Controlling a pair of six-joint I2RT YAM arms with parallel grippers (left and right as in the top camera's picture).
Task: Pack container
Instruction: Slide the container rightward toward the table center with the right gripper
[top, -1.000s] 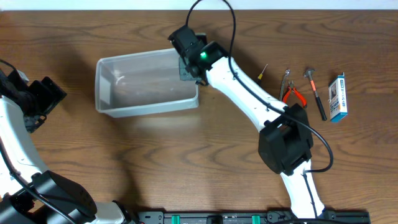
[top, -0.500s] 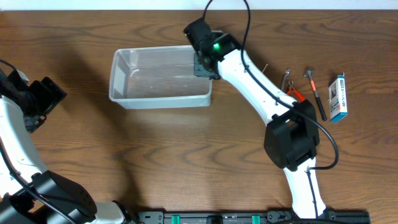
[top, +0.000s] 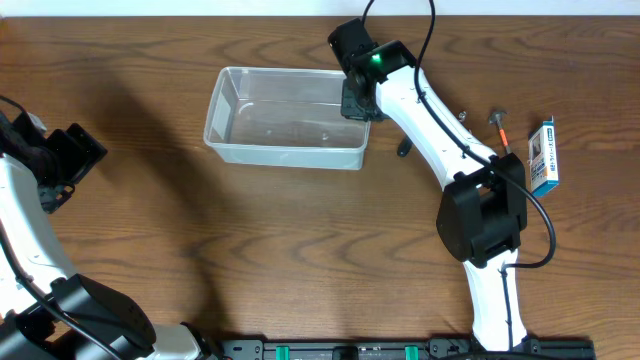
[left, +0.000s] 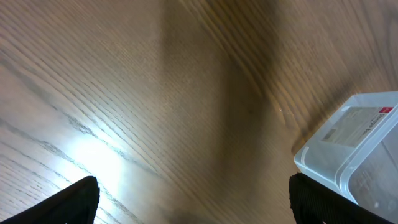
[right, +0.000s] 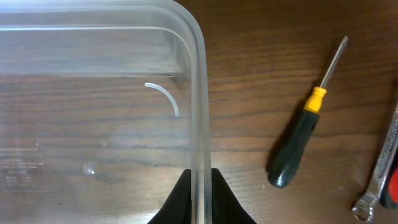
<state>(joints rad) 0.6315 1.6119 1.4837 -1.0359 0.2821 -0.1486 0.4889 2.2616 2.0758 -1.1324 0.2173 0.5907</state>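
The clear plastic container (top: 285, 125) sits on the wooden table at the back centre; it is empty. My right gripper (top: 357, 100) is shut on its right wall, the rim (right: 200, 124) pinched between the fingers (right: 199, 196) in the right wrist view. A screwdriver with a black and yellow handle (right: 298, 146) lies just right of the container. My left gripper (top: 70, 160) is open and empty over bare table at the far left; its fingertips (left: 193, 202) frame wood, with the container's corner (left: 351, 143) at the right.
A hammer (top: 503, 128) and a small blue-and-white box (top: 543, 155) lie at the right, partly behind my right arm. Pliers with red handles (right: 387, 186) show at the right edge of the right wrist view.
My right gripper has dragged the container to the right and slightly toward the back, closer to the tools. The left arm has not moved.
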